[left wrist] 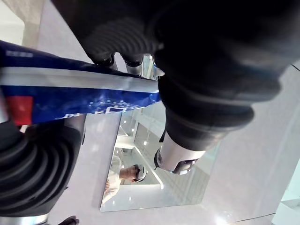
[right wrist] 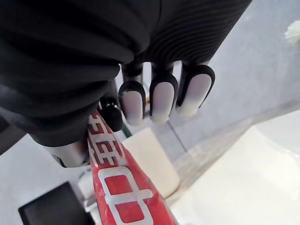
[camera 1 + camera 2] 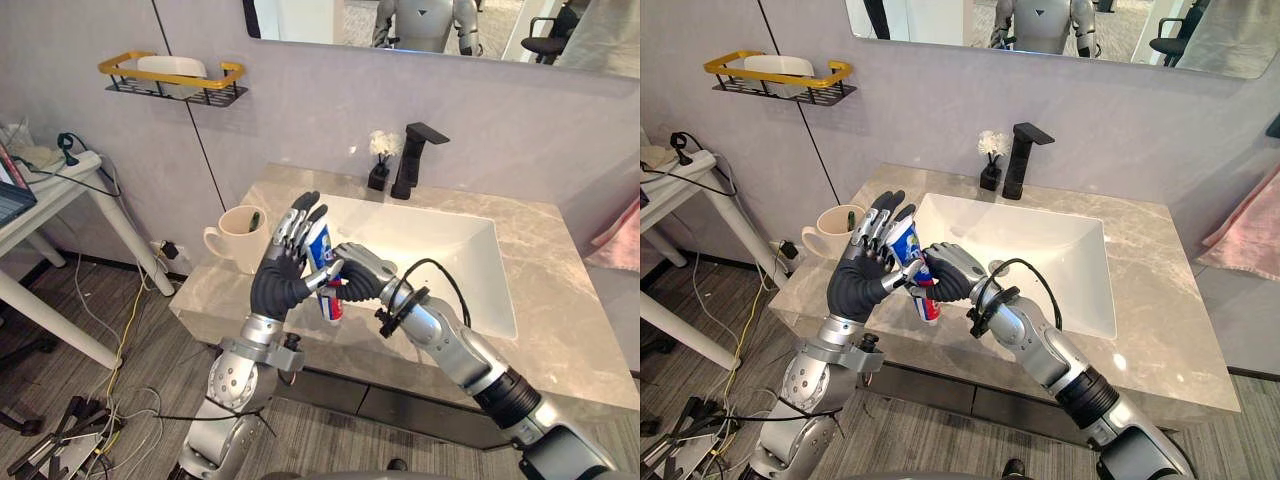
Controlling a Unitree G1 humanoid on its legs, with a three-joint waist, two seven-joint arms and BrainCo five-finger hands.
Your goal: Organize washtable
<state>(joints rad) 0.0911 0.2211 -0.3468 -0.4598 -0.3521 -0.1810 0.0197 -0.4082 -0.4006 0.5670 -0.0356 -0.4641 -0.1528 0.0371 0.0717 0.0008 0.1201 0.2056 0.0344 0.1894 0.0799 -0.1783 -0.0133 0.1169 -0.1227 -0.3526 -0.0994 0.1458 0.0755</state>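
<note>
The toothpaste tube (image 3: 320, 248) hangs cap-down over the counter (image 3: 560, 300), at about 8 o'clock of the basin (image 3: 430, 250). The right hand (image 3: 362, 275) is wrapped round its middle while the left hand (image 3: 280, 275) backs it with straight fingers (probably steadying a handover). The mug (image 3: 235, 240) waits at 10 o'clock. The right wrist view adds the tube's red face, with the mug close behind.

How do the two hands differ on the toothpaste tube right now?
The left hand holds its fingers straight beside the toothpaste tube; the right hand curls round it. The left hand points up; the right hand lies sideways. Both touch the tube.
</note>
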